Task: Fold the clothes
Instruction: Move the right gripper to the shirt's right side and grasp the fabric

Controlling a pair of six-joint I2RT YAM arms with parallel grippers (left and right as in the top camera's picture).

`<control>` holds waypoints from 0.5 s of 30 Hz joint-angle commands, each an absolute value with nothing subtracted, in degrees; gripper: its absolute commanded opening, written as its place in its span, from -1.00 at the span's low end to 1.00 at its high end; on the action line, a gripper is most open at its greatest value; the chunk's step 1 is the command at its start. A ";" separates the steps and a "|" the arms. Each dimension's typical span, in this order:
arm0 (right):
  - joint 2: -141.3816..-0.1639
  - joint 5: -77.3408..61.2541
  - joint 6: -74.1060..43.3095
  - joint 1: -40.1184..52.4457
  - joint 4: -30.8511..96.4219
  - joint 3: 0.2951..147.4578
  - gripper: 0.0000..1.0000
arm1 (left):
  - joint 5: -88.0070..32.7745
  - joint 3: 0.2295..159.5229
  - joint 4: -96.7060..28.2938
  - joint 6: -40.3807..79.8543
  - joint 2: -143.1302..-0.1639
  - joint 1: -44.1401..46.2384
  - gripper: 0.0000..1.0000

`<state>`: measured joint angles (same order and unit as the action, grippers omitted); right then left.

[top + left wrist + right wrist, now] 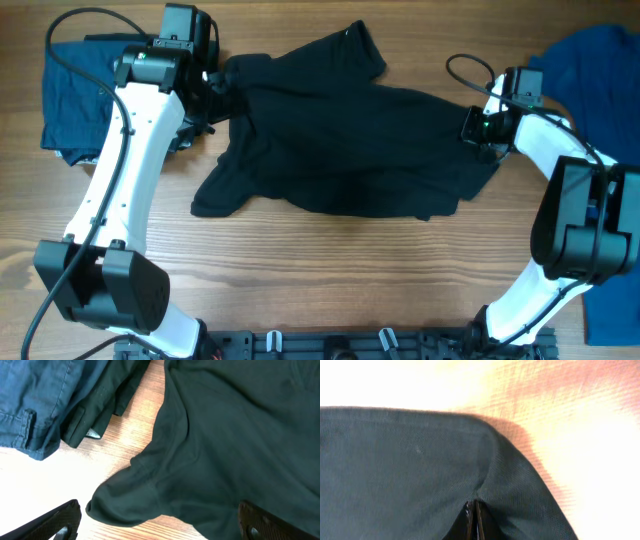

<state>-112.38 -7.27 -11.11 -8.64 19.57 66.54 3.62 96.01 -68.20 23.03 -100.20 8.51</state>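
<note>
A black shirt [340,140] lies crumpled across the middle of the wooden table, one sleeve pointing to the back. My left gripper [215,95] hovers at its left end and is open. In the left wrist view the two fingers [55,522] stand wide apart either side of a rounded fold of the black shirt [235,435], with nothing pinched. My right gripper [478,130] sits at the shirt's right edge. The right wrist view shows it [474,507] shut, with the black shirt's fabric [395,470] puckering into its tips near a corner.
A navy garment [75,90] lies folded at the back left under the left arm, and it shows again as the navy garment [35,400] beside the shirt. A bright blue garment [590,70] lies at the far right edge. Bare wood runs along the front.
</note>
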 commanded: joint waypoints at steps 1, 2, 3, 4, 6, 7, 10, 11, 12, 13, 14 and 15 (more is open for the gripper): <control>-115.24 2.42 -11.97 -8.64 12.25 63.26 -0.92 | 4.64 95.57 -68.60 22.33 -100.66 8.08 1.00; -115.70 2.70 -11.97 -8.64 10.02 63.26 -0.91 | 4.64 95.57 -68.62 22.33 -100.66 8.08 0.99; -116.20 2.72 -11.97 -8.64 7.90 63.26 -0.91 | 4.62 95.57 -68.64 22.33 -100.66 8.08 0.99; -117.19 2.76 -11.99 -8.64 5.15 63.26 -0.91 | 4.62 95.57 -68.75 22.33 -100.66 8.08 0.99; -119.04 2.81 -11.94 -8.64 1.17 63.29 -0.94 | 4.62 95.57 -68.82 22.33 -100.66 8.08 1.00; -120.16 2.81 -11.94 -8.69 -0.86 63.31 -0.92 | 4.62 95.57 -68.84 22.33 -100.66 8.08 1.00; -123.92 3.01 -11.92 -8.71 -7.97 63.42 -0.91 | 4.60 95.57 -68.99 22.35 -100.66 8.08 1.00; -124.99 3.01 -11.31 -8.71 -10.35 63.81 -0.91 | 4.60 95.57 -68.99 22.35 -100.66 8.08 1.00; -125.32 3.01 -10.44 -8.75 -11.44 64.34 -0.91 | 4.60 95.57 -68.99 22.33 -100.66 8.08 1.00; -125.43 3.07 -9.63 -8.86 -12.08 65.36 -0.91 | 4.60 95.57 -68.97 22.35 -100.66 8.08 0.99; -125.43 3.20 -8.88 -8.99 -12.21 66.46 -0.91 | 4.60 95.57 -68.99 22.33 -100.66 8.08 0.99; -125.10 3.18 -8.12 -9.28 -11.73 68.93 -0.91 | 4.60 95.57 -68.99 22.33 -100.66 8.08 0.99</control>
<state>-121.36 0.75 -10.81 -8.45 -12.84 65.80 3.62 95.98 -68.95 23.05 -100.20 8.49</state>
